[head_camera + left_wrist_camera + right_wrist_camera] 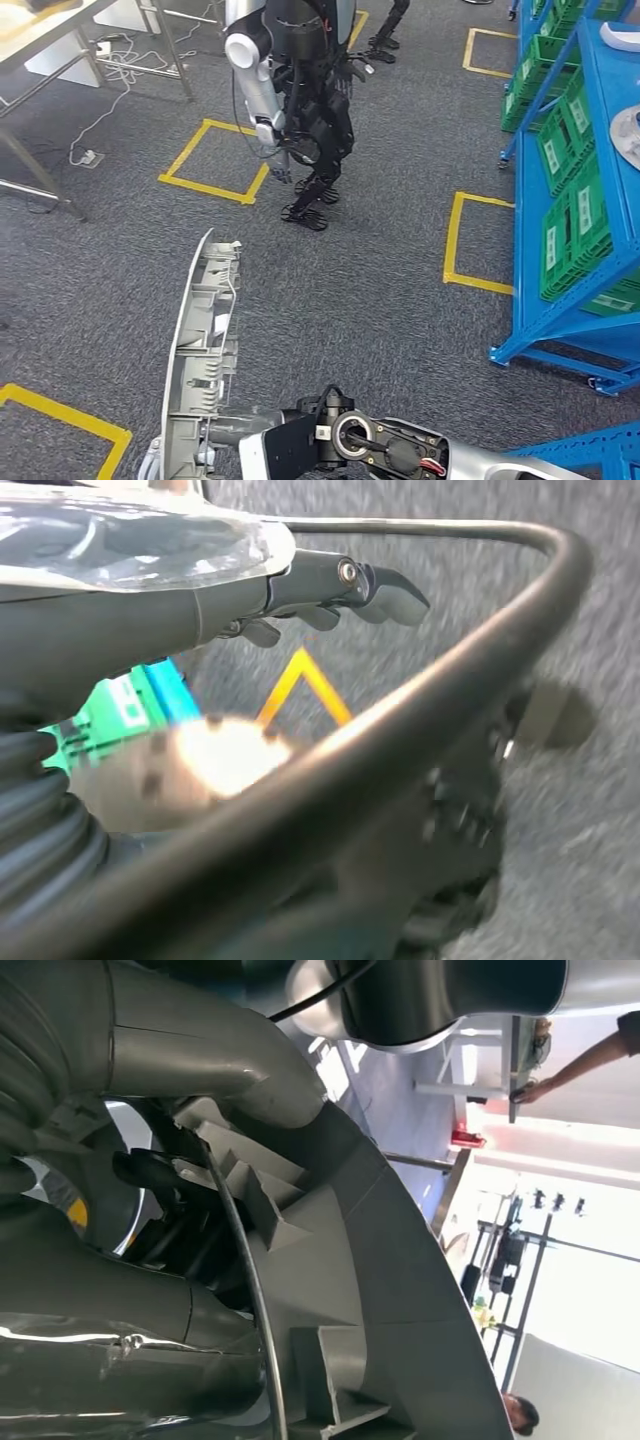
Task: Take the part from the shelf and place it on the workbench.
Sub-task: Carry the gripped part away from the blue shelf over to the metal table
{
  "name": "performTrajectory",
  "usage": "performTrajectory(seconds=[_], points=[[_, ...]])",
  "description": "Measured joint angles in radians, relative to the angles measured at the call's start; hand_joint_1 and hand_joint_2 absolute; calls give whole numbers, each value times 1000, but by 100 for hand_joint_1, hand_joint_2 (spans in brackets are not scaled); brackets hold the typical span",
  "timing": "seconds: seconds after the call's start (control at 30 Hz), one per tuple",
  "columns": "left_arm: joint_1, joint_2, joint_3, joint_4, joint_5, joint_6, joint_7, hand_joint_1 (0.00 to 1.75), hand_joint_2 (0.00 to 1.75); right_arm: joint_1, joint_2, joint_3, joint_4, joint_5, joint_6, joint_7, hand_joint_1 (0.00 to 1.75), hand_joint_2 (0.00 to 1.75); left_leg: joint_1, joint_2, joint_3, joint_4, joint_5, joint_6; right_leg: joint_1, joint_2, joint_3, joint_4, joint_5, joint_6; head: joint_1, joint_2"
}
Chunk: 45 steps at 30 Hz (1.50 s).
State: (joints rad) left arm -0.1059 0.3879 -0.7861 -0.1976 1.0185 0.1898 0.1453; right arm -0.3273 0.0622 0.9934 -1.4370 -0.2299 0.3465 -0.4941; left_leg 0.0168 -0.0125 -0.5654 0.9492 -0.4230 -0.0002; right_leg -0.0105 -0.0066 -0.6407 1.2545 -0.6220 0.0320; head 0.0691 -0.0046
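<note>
clearly, part in the right hand

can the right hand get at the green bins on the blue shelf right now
Probably not: the right hand looks busy gripping the long grey ribbed plastic part, and the green bins on the blue metal shelf sit well off across open carpet.

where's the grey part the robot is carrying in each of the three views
Head view: the grey ribbed part stands on edge at lower left, over the carpet.
Left wrist view: the part isn't in sight; a dark curved cable sweeps across the picture, close and blurred.
Right wrist view: its ribbed inner face takes up the middle, next to the right hand's fingers.
Shared landmark: the yellow floor tape, in the head and left wrist views.
</note>
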Motion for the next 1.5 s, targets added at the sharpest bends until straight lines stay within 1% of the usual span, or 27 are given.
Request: performTrajectory(seconds=[0.03,0.07,0.13,0.2,0.23,0.3,0.37,0.47,0.53,0.57,0.63,0.7,0.8,0.87,0.9,0.97,1.0,1.03,1.07,1.1,1.17,1.2,1.27,1.33,1.4,1.47,1.5], points=[[0,0,-2,0,0,0,0,0,175,1,0,0,0,0,0,0,175,175,0,-9,1,0,0,0,0,1,-9,17,5,0,1,0],[0,0,-5,0,0,0,0,0,175,1,-1,0,0,0,0,0,175,175,1,-18,2,1,0,0,-1,3,2,-10,30,-1,2,0],[0,0,-8,0,0,0,0,0,175,1,-1,0,0,0,0,0,175,175,3,-38,5,2,-1,-4,-4,23,65,-148,105,-5,4,0],[-2,0,-10,0,0,0,0,0,175,1,-1,0,0,0,0,0,175,175,2,-55,1,5,0,-13,-6,55,115,-258,142,-9,4,0],[-1,0,-11,0,0,0,0,0,175,0,-1,0,0,0,0,0,175,175,2,-63,-4,5,2,-20,-6,63,124,-277,142,-12,2,0],[1,3,-12,0,-1,0,0,0,175,0,-1,0,0,-1,0,0,175,175,3,-75,-11,0,10,-35,-5,54,129,-286,146,-24,-2,0],[3,5,-13,0,-2,-1,0,0,175,0,-1,0,0,-1,0,0,175,175,3,-52,-24,23,-6,-44,-8,36,134,-300,155,-38,-11,0],[1,4,-13,0,-2,-2,0,0,175,0,-1,0,0,-1,0,0,175,175,3,-4,-112,203,-95,-54,-6,3,134,-308,160,-48,-26,0],[2,3,-13,0,-2,-3,0,0,175,0,-2,1,0,-1,0,1,175,175,4,2,-155,288,-116,-59,-5,-16,132,-308,159,-49,-27,0],[3,3,-13,0,-2,-3,0,0,175,1,-2,1,0,-1,0,1,175,175,6,4,-148,273,-99,-61,-5,-25,132,-308,158,-48,-27,0],[3,4,-13,0,-2,-3,0,0,175,0,-2,1,0,-1,0,1,175,175,10,24,-80,144,-35,-66,-7,-38,133,-304,154,-41,-27,0],[2,3,-14,0,-3,-3,0,0,175,0,-2,1,-1,-1,0,0,175,175,7,45,-21,30,1,-59,-3,-47,132,-297,147,-30,-27,0],[3,4,-14,1,2,-5,2,0,175,-1,-2,1,-1,-5,1,-2,175,175,-1,36,-13,8,0,-34,0,-59,135,-296,141,-15,-16,0],[3,4,-14,1,7,-7,4,0,175,-1,-2,0,-1,-7,1,-4,175,175,0,25,-10,4,2,-19,-5,-46,128,-273,120,-4,-13,0],[2,4,-14,1,10,-8,4,0,175,-1,-2,0,-1,-7,2,-5,175,175,2,20,-8,2,3,-12,-7,-32,112,-233,94,0,-10,0],[1,1,-14,1,16,-9,5,0,175,0,-2,0,0,-8,3,-7,175,175,2,9,-7,2,2,-4,-8,-7,50,-97,27,3,-2,0],[0,-2,-14,1,18,-9,5,0,175,1,-3,0,1,-8,3,-8,175,175,1,2,-7,2,2,-2,-8,-3,19,-31,3,3,1,0],[0,-7,-14,1,19,-11,5,0,175,2,-3,0,2,-8,4,-8,175,175,0,-6,-6,2,2,-2,-8,0,0,6,-3,3,2,0],[1,-12,-14,1,20,-12,7,0,175,2,-3,0,3,-8,6,-8,175,175,0,-15,-5,3,2,-2,-8,1,1,1,13,1,3,0],[1,-19,-14,1,22,-13,10,0,175,3,-3,0,3,-8,7,-9,175,175,1,-25,-3,3,1,-3,-9,4,21,-44,47,0,4,0],[1,-33,-14,1,25,-15,20,0,175,2,-3,0,4,-8,9,-9,175,175,1,-45,-2,5,0,-7,-10,35,83,-186,119,-5,7,0],[0,-38,-14,1,25,-15,24,0,175,2,-3,0,5,-8,9,-9,175,175,1,-54,-6,7,1,-12,-11,52,108,-241,136,-7,6,0],[1,-45,-14,1,26,-16,28,0,175,1,-3,0,6,-8,9,-9,175,175,3,-70,-16,7,7,-26,-8,70,126,-279,138,-12,4,0],[5,-47,-14,1,26,-16,31,0,175,1,-3,0,7,-9,10,-9,175,175,7,-79,-22,3,13,-40,-9,53,132,-290,144,-22,3,0],[7,-53,-14,0,26,-19,34,0,175,0,-2,0,7,-11,10,-9,175,175,5,-51,-42,43,-13,-47,-13,33,139,-306,153,-34,-7,0],[6,-61,-14,0,27,-21,35,0,175,0,-1,-1,8,-14,9,-10,175,175,4,-13,-103,166,-75,-52,-13,12,142,-313,156,-40,-21,0],[6,-64,-14,0,27,-21,35,0,175,0,-1,-1,9,-14,9,-10,175,175,5,-5,-139,236,-101,-55,-11,0,141,-313,156,-41,-24,0]])
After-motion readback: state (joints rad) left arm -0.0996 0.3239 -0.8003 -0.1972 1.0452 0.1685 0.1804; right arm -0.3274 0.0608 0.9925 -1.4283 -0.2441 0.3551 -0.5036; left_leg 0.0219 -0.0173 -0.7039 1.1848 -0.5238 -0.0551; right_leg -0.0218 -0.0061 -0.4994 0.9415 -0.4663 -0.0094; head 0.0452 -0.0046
